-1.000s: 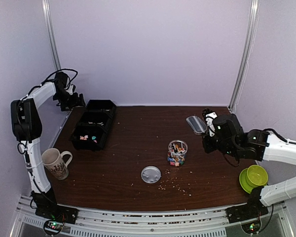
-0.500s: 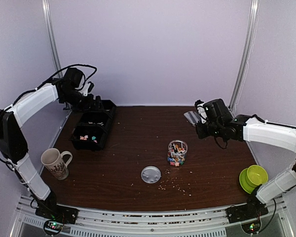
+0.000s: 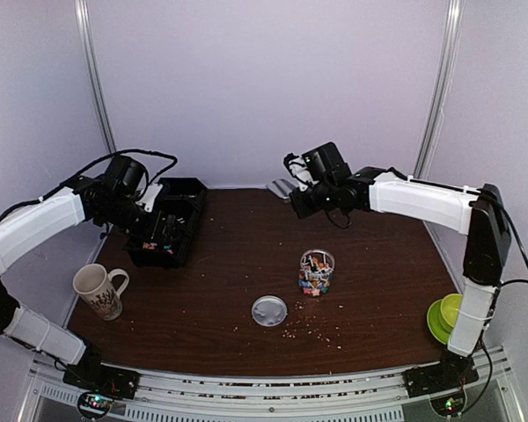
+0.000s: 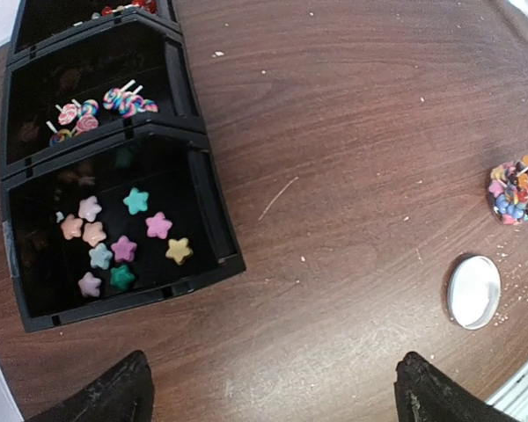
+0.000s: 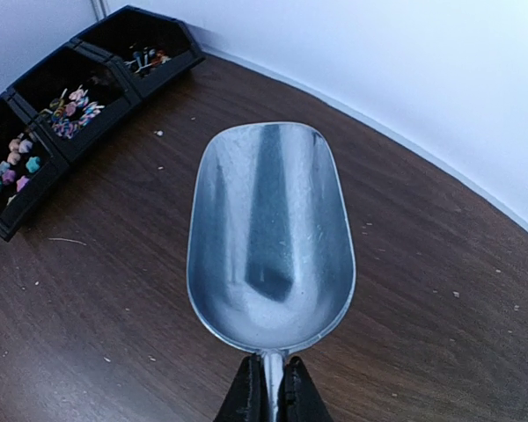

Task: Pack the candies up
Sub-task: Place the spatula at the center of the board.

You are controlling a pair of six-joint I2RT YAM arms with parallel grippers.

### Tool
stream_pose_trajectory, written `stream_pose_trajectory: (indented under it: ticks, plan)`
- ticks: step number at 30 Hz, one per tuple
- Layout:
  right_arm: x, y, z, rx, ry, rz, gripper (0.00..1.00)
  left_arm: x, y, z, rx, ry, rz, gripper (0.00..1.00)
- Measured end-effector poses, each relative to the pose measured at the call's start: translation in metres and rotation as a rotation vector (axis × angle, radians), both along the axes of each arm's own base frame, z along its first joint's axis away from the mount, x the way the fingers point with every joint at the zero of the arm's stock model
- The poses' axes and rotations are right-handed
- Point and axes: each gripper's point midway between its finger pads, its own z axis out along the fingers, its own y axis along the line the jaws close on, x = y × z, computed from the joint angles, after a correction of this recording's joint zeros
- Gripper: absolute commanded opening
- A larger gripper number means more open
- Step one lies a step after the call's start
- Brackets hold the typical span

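As the right pincer [image 5: 268,389] clamps a scoop [image 5: 269,233], candies [image 4: 123,249] lie in bins [image 4: 209,200].

Both arms are wearing smooth white shells on their long links, with black blocks sitting at the joints. On the left arm [image 3: 35,224], a thin black cable is looping above the black wrist housing, in the left of the top view. The right arm [image 3: 418,198] is showing a similar cable, upper centre. Small green lights are glowing beside the black left base [image 3: 95,378] and right base [image 3: 436,380] at the bottom edge. The fingers of the left gripper [image 4: 273,396] are looking matt black and rounded. Those of the right gripper [image 5: 270,396] are black too.
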Motion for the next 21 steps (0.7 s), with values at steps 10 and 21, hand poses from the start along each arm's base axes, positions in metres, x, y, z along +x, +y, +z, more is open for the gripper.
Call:
stream_pose_trajectory:
  ticks: [10, 21]
  plan:
    - [-0.017, 0.108, -0.068, 0.040, 0.141, 0.043, 0.00, 0.010, 0.008, 0.025, -0.010, -0.157, 0.033, 0.98]
    - [-0.034, 0.157, -0.123, 0.018, 0.204, 0.064, 0.02, 0.016, 0.016, 0.033, 0.000, -0.202, 0.069, 0.98]
